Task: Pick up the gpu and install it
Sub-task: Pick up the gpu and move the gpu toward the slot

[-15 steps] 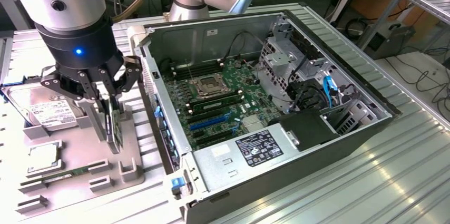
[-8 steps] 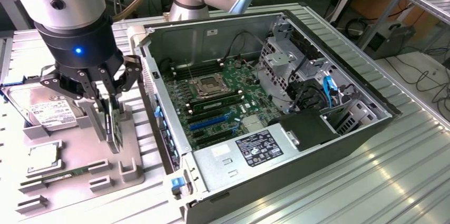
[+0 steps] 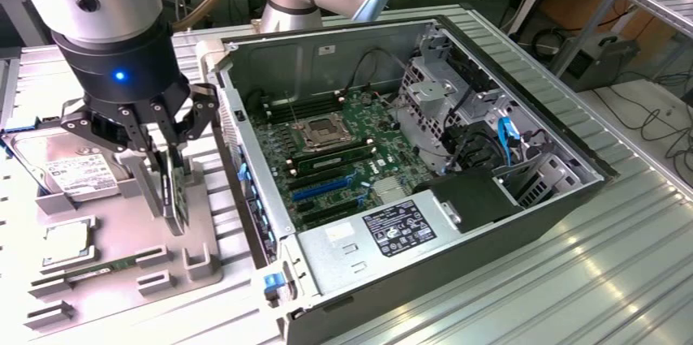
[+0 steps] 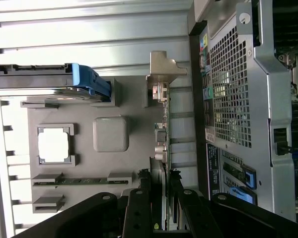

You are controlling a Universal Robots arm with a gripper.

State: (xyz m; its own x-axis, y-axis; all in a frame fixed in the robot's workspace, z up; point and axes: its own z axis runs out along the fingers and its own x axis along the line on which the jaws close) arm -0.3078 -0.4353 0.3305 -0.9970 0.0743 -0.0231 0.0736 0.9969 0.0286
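Claw (image 3: 171,162) clamped on the gpu (image 3: 174,203), gripping its top edge. Card hangs upright above the gray holder tray (image 3: 125,219), on the side nearest the PC case (image 3: 271,61), w/ the case's rear wall just beside it.

Same tray, further from the case:
- hard drive (image 3: 67,170) on edge
- CPU (image 3: 67,243) flat in its pocket
- green memory stick (image 3: 103,269) in a low slot

Case lies open on the ribbed worktop (image 3: 563,280). Inside:
- motherboard (image 3: 336,158) w/ empty blue slots
- PSU (image 3: 395,231)
- drive cage (image 3: 433,93) w/ cables
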